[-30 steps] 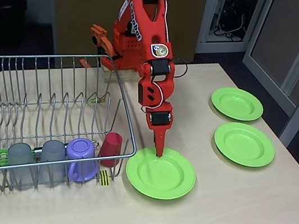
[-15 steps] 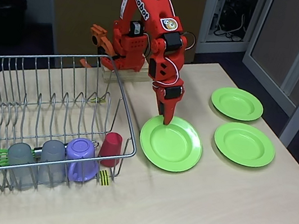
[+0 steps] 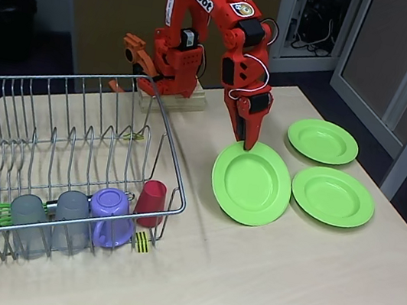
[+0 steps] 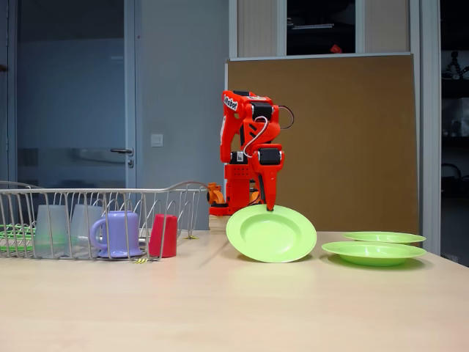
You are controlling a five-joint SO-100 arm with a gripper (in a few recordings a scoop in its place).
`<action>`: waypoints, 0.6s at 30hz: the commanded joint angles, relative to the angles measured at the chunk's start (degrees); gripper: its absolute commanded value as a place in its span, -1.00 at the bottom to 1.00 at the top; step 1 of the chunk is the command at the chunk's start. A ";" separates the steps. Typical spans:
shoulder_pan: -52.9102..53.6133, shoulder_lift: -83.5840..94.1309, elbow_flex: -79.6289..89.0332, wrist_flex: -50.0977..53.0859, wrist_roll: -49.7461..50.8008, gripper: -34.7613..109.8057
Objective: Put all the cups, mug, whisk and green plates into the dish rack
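Right of the dish rack [image 3: 74,140], the gripper [image 3: 245,142] pinches a lime-green plate [image 3: 251,183] by its far rim (glossy, shallow-welled). The low fixed view shows it tilted up on its near edge [image 4: 271,234].

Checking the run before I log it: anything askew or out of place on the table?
One green plate stands tilted on its edge, pinched at the top rim by the gripper. The other two plates lie flat. The red cup stands inside the dish rack, in its front right corner.
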 commanded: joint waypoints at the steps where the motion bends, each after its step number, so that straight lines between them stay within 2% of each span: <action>1: -1.23 3.69 1.49 0.00 0.09 -0.52; 5: -0.88 4.48 6.15 -3.25 2.11 -0.52; 11: 1.41 2.37 15.21 -13.54 4.22 -0.52; 18: 5.54 -2.20 19.51 -22.94 1.76 -0.52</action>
